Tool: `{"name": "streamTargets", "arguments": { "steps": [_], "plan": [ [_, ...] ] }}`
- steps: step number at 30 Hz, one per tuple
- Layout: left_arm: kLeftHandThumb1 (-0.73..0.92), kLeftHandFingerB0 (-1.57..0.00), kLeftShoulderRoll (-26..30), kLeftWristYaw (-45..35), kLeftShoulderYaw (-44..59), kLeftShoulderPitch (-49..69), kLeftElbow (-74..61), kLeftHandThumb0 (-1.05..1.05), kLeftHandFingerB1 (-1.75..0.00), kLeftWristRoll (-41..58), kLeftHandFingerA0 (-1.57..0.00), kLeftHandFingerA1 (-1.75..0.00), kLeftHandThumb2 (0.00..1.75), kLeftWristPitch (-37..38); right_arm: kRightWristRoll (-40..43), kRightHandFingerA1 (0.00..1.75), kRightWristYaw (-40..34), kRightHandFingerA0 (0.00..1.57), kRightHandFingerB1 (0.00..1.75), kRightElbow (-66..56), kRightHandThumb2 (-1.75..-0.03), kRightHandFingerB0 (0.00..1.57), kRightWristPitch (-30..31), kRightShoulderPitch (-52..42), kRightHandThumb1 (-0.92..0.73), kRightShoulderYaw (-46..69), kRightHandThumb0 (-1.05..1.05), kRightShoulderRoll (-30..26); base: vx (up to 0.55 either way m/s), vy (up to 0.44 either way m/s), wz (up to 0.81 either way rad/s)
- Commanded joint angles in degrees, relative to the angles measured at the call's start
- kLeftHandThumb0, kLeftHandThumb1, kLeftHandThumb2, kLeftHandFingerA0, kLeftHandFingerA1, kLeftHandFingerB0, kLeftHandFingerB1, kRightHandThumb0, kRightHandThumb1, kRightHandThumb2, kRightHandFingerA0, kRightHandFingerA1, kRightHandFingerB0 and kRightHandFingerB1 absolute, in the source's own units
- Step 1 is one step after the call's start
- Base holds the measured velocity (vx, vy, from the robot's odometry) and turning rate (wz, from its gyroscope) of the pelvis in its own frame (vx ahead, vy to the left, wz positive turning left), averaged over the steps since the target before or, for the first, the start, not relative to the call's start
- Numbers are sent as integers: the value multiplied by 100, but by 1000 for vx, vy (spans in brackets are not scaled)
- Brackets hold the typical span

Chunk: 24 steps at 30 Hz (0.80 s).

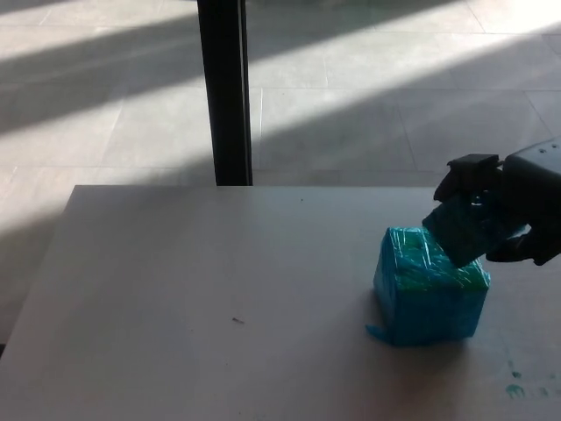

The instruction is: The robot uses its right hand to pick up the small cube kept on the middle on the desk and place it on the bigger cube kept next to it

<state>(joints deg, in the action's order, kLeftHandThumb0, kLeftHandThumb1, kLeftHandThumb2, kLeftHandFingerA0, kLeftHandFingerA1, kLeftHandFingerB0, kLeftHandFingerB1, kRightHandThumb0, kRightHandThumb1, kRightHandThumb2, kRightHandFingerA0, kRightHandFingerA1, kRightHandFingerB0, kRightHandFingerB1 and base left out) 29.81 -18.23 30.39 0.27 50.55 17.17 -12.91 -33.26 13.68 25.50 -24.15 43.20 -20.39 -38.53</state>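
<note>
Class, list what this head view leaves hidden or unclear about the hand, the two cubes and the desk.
- Small cube: partly covered by the right hand; contact with the big cube is unclear.
- Right hand: cut off by the right edge.
- Left hand: outside the view.
- Desk: cut off at the bottom edge.

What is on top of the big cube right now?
The small cube, tilted and held in the right robot hand, overlaps the big cube's top right corner. Whether they touch is hidden.

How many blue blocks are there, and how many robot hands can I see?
Blue cubes: 2, the big cube on the desk and the small cube held by the right hand
Robot hands: 1
Total: 3
</note>
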Motion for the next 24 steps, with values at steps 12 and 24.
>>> {"name": "streamTargets", "arguments": {
  "steps": [12, 24],
  "plan": [
    [73, -28, 105, 15, 53, -10, 3, -95, -39, 60, -35, -50, 77, -33, -299, 165, -28, 82, 85, 238, -63, 84, 87, 326, -68, -85, -25, 554, 0, 0, 0],
    [73, -27, 140, -40, 95, -102, 68, -96, -39, 98, -33, -50, 78, -31, -594, 161, 167, 80, 64, 621, -65, 81, 405, 432, -68, -205, -27, 490, 0, 0, 0]
  ]
}}
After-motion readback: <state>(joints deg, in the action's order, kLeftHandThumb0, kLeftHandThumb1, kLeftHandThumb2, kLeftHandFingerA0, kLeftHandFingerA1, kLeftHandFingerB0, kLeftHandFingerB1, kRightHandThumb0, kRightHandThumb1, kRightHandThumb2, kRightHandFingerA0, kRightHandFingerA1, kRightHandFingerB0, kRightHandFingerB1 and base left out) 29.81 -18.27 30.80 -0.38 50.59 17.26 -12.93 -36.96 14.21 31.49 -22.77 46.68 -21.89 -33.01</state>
